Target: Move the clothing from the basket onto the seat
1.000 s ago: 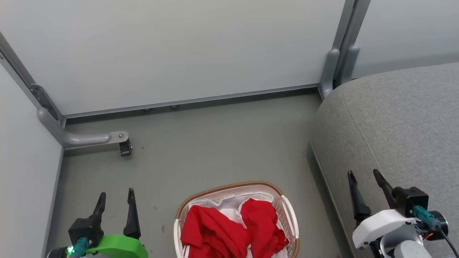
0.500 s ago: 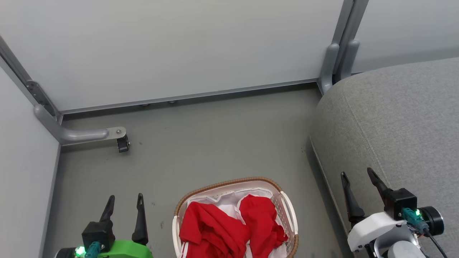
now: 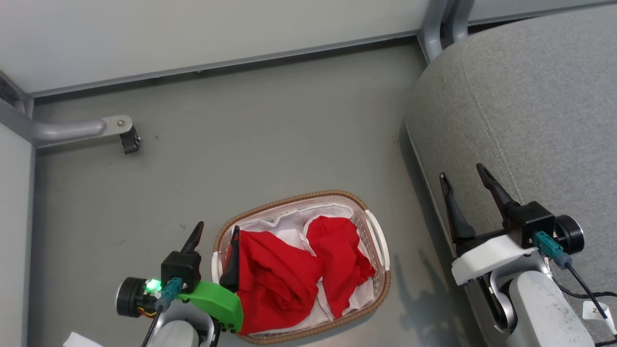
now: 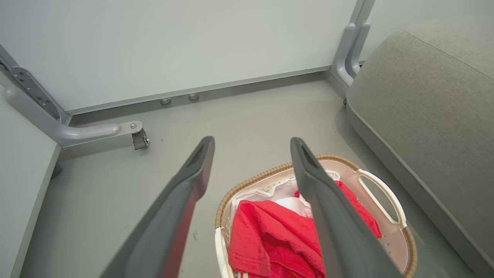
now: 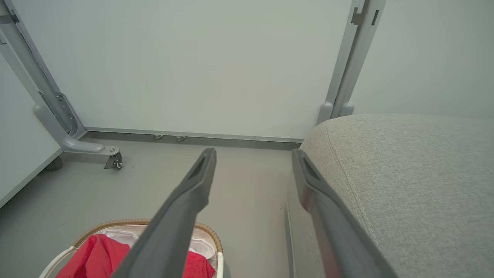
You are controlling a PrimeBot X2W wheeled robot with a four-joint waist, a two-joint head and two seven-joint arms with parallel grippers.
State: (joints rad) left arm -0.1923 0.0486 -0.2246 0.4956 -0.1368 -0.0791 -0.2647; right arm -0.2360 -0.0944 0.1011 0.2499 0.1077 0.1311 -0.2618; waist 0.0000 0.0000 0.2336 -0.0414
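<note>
While clothing [image 3: 274, 284] lies inside, basket [image 3: 289, 198] long axis left-right, toward seat [image 3: 530, 96]

Head view: basket [image 3: 289, 198] near-left rim and a corner of clothing [image 3: 274, 274] hidden under body of left gripper [image 3: 217, 226]. Seat [image 3: 530, 96] cut off at bottom and right edges; front edge partly behind right gripper [image 3: 461, 171]. Left wrist view: own finger covers middle of clothing; basket near end cut by bottom edge. White tag [image 3: 596, 311] print too small to read.
</note>
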